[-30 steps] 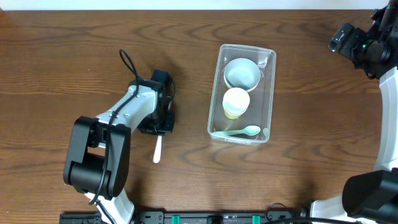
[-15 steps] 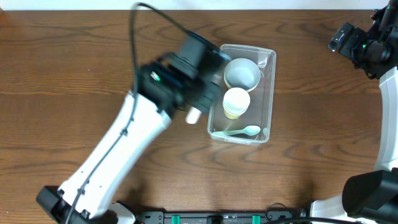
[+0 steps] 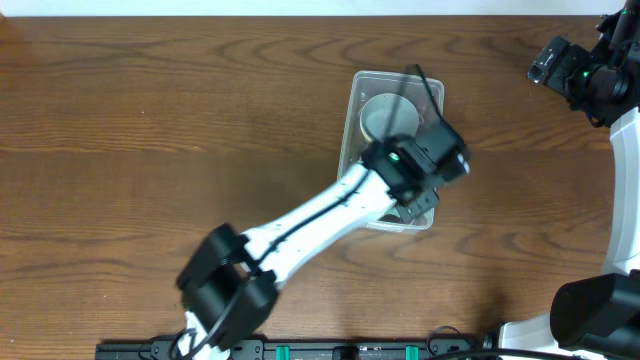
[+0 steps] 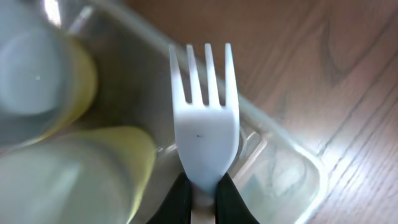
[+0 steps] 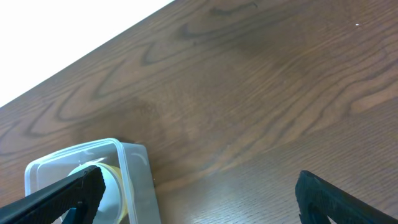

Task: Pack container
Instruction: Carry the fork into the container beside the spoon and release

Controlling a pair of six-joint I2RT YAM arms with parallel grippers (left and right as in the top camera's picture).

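Note:
The clear container (image 3: 349, 140) stands right of the table's middle, with a white bowl (image 3: 378, 115) in its far end. My left gripper (image 3: 415, 205) hovers over the container's near right part, shut on a white plastic fork (image 4: 204, 124) whose tines point away from the jaws (image 4: 202, 196). In the left wrist view the fork hangs above the container's rim (image 4: 292, 155), beside a yellow cup and the bowl. The arm hides the rest of the container's contents from overhead. My right gripper (image 5: 199, 199) is open and empty, raised at the far right (image 3: 575, 75), with the container (image 5: 134, 171) to its left.
Bare brown wood table (image 3: 150, 120) surrounds the container. The right arm's base (image 3: 600, 300) stands at the right edge.
My left arm has swung from the table's left, where it took up the fork, to over the container's near right part, carrying the fork. The right arm has not moved.

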